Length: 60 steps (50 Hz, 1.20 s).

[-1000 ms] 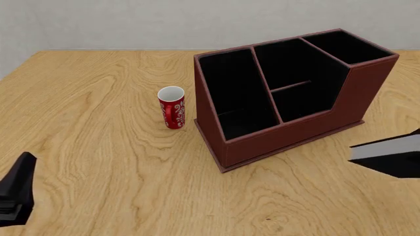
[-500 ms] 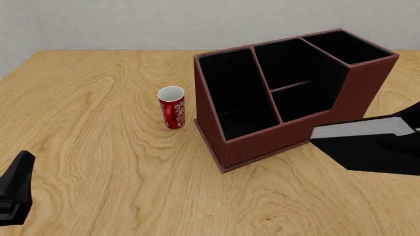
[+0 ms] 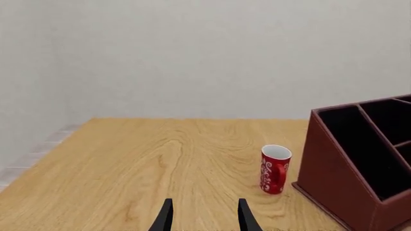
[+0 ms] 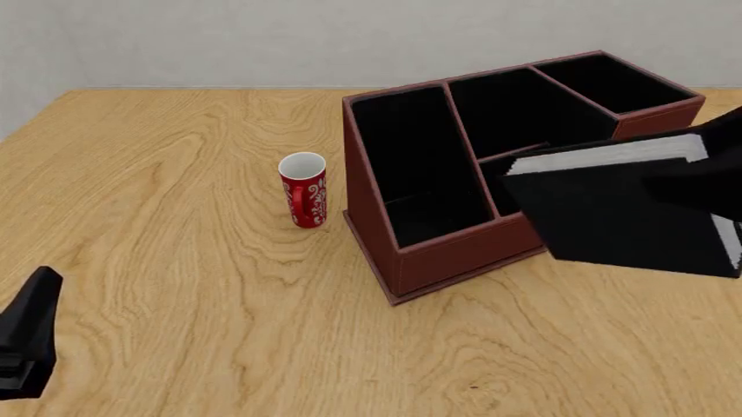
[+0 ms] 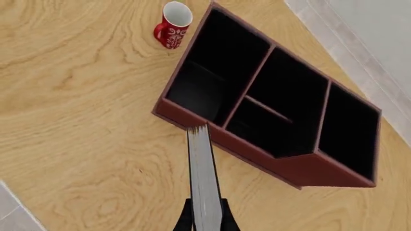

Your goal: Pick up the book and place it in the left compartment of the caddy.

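One book (image 4: 632, 213) is at the right of the front view. One caddy (image 4: 603, 187) sits at the upper right, with four slots: one long left compartment (image 4: 418, 165), two small middle ones and one raised end one. One cup (image 4: 304, 189) stands left of centre. One table (image 4: 174, 261) carries them. Two grippers show: the left gripper (image 3: 204, 222) and the right gripper (image 5: 205, 220).

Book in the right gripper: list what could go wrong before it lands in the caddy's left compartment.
1. The book hangs in front of the middle slots, right of the left compartment; lowered here, it would likely enter the wrong slot or strike a divider.
2. The right gripper pinches only the book's near end, so the long overhang might tilt or slip.
3. Moving left, the book could knock the caddy rim or overshoot toward the cup.
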{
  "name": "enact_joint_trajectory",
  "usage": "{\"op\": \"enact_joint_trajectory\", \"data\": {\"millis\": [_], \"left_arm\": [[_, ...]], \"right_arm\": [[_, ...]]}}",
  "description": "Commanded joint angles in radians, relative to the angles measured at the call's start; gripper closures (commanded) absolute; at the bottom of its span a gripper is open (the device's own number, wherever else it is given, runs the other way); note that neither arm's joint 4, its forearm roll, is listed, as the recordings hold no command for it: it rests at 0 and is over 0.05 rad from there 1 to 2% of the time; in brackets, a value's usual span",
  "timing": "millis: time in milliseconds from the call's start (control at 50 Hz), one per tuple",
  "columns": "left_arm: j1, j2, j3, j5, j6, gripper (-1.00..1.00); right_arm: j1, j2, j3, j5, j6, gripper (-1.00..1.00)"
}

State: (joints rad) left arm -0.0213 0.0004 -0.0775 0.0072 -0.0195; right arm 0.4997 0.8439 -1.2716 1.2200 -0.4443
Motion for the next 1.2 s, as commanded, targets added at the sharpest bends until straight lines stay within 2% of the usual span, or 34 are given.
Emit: {"op": "enact_joint_trajectory", "data": {"millis": [20,80,120,140,180,200,240,260,280,320,400,420,640,660,680,780,900,920,1200], "left_arm": [[-0.010,0.000,-0.015,0.025,-0.005,-1.00],[-0.014,0.000,-0.022,0.030,-0.006,-1.00],[-0.022,0.000,-0.024,0.031,0.005,-1.00],[-0.021,0.000,-0.027,0.035,0.006,-1.00],[-0.018,0.000,-0.030,0.037,0.002,-1.00],[-0.022,0.000,-0.033,0.047,-0.007,-1.00],[-0.019,0.000,-0.032,0.052,-0.003,-1.00],[-0.026,0.000,-0.031,0.055,0.010,-1.00],[-0.027,0.000,-0.031,0.060,0.012,-1.00],[-0.045,0.000,-0.033,0.061,0.023,-1.00],[-0.052,0.000,-0.033,0.060,0.044,-1.00],[-0.062,0.000,-0.035,0.064,0.074,-1.00],[-0.071,0.000,-0.044,0.087,0.079,-1.00],[-0.078,0.000,-0.047,0.089,0.064,-1.00],[-0.073,0.000,-0.047,0.088,0.070,-1.00],[-0.072,0.000,-0.063,0.089,0.087,-1.00],[-0.074,0.000,-0.082,0.090,0.100,-1.00],[-0.070,0.000,-0.086,0.094,0.100,-1.00],[-0.069,0.000,-0.109,0.092,0.093,-1.00]], "right_arm": [[0.002,0.050,-0.041,0.000,0.016,1.00],[0.001,0.078,-0.040,0.000,0.016,1.00],[0.006,0.105,-0.067,0.000,0.059,1.00],[0.002,0.116,-0.083,0.000,0.038,1.00],[0.002,0.126,-0.101,0.000,0.046,1.00],[0.021,0.141,-0.130,0.000,0.082,1.00],[0.010,0.159,-0.158,0.000,0.084,1.00],[0.017,0.171,-0.172,0.000,0.104,1.00],[0.076,0.175,-0.195,0.000,0.167,1.00],[0.066,0.185,-0.189,0.000,0.137,1.00],[0.063,0.209,-0.210,0.000,0.135,1.00],[0.060,0.214,-0.206,0.000,0.129,1.00],[0.043,0.270,-0.261,0.000,0.102,1.00],[0.029,0.272,-0.255,0.000,0.075,1.00],[0.038,0.274,-0.260,0.000,0.089,1.00],[0.022,0.285,-0.267,0.000,0.071,1.00],[0.027,0.292,-0.276,0.000,0.076,1.00],[0.012,0.293,-0.274,0.000,0.059,1.00],[0.041,0.329,-0.321,0.000,0.091,1.00]]}}
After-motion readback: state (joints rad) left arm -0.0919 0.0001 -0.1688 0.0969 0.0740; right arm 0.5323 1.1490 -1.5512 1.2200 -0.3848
